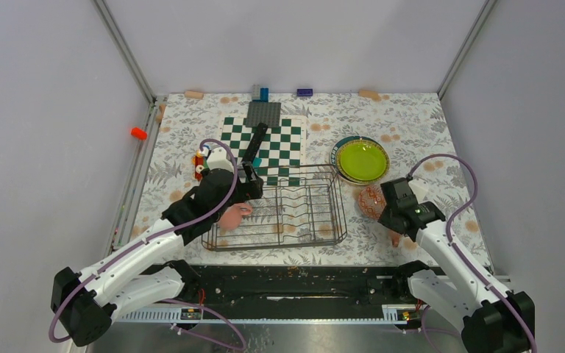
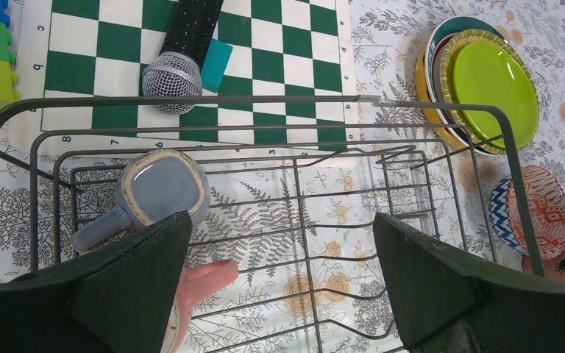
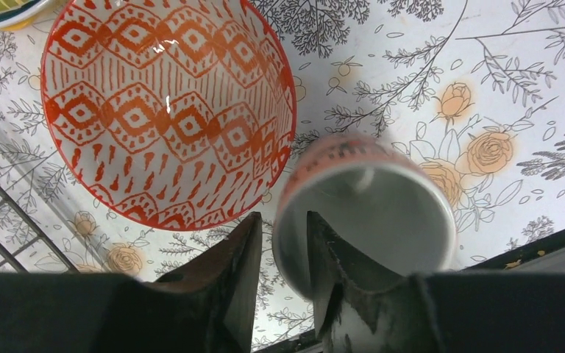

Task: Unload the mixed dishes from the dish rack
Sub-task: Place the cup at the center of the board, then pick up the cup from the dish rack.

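Observation:
The dish rack [image 1: 316,234] sits mid-table. My left gripper [image 1: 249,182] hovers over its left end, open and empty [image 2: 279,272]. Under it in the rack lie the grey cup [image 2: 158,190] and the large pink mug [image 2: 200,283], also seen from above [image 1: 234,215]. The stacked plates [image 1: 360,159], lime-green on top, and the patterned bowl [image 1: 371,200] rest on the table right of the rack. My right gripper [image 1: 399,215] straddles the rim of the small salmon mug [image 3: 368,213]. One finger is inside the mug and one outside, and a thin gap shows beside the outer finger [image 3: 243,257].
A green-and-white checkered board [image 1: 279,143] with a black microphone [image 2: 173,73] on it lies behind the rack. Toy blocks [image 1: 200,165] sit left of the board. The salmon mug is close to the table's near edge [image 3: 552,243], beside the bowl [image 3: 169,110].

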Controlling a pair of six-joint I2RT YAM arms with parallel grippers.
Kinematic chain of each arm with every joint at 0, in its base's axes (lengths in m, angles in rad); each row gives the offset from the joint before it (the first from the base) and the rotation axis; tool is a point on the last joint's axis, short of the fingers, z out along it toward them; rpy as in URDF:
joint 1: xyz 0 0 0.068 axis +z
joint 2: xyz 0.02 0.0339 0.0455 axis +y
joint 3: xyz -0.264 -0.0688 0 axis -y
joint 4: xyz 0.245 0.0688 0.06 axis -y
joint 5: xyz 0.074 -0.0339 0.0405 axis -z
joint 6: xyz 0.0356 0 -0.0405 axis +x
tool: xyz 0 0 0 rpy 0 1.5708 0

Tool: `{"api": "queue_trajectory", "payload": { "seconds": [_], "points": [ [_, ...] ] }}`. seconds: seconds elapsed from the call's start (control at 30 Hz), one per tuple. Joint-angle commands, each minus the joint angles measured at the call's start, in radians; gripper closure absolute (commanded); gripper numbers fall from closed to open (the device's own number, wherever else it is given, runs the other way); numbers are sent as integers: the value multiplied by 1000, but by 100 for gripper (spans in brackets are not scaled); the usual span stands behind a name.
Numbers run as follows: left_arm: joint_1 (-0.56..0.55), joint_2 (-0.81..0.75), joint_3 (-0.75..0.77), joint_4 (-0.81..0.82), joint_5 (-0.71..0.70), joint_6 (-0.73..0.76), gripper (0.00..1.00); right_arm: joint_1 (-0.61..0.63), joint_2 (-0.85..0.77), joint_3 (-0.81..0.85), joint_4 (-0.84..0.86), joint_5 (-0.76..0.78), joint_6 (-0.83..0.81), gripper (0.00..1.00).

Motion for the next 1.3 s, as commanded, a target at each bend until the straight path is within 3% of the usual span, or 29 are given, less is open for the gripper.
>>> {"api": "queue_trajectory", "payload": {
  "seconds": [0.0,0.33,0.53,0.73,1.1,1.27],
  "points": [
    [5,-1,45,23,10,18,1,-7,-44,13,-7,1,0,59],
    [5,9,51,19,8,22,1,-7,-162,50,-88,38,6,29],
    [4,13,50,26,20,15,1,-7,-264,102,-84,61,20,1],
    [5,37,78,-11,38,-31,1,-7,-334,86,114,-41,-19,0],
    [-20,27,132,-190,53,-121,1,-6,-258,4,477,-155,-125,1],
    [-63,21,182,-400,-53,-160,1,-6,-225,-35,544,-176,-143,1]
  ]
}}
